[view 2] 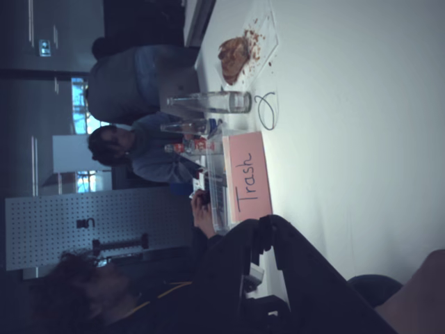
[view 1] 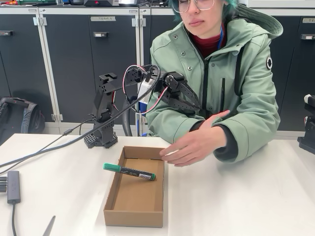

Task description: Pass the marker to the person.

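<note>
The marker [view 1: 129, 171] lies in the cardboard box [view 1: 135, 216] near its back end, long axis running across the box, green cap toward the box's left wall. The gripper [view 1: 191, 104] hangs raised above and behind the box's back right corner, carrying nothing; its jaws are closed. The person's hand [view 1: 194, 145] hovers at that corner, nearer the marker than the gripper is.

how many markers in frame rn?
1. The marker lies across the left wall of the cardboard box in the fixed view, green cap out over the table, other end inside the box. Box interior looks fully visible, so probably none hidden.
</note>
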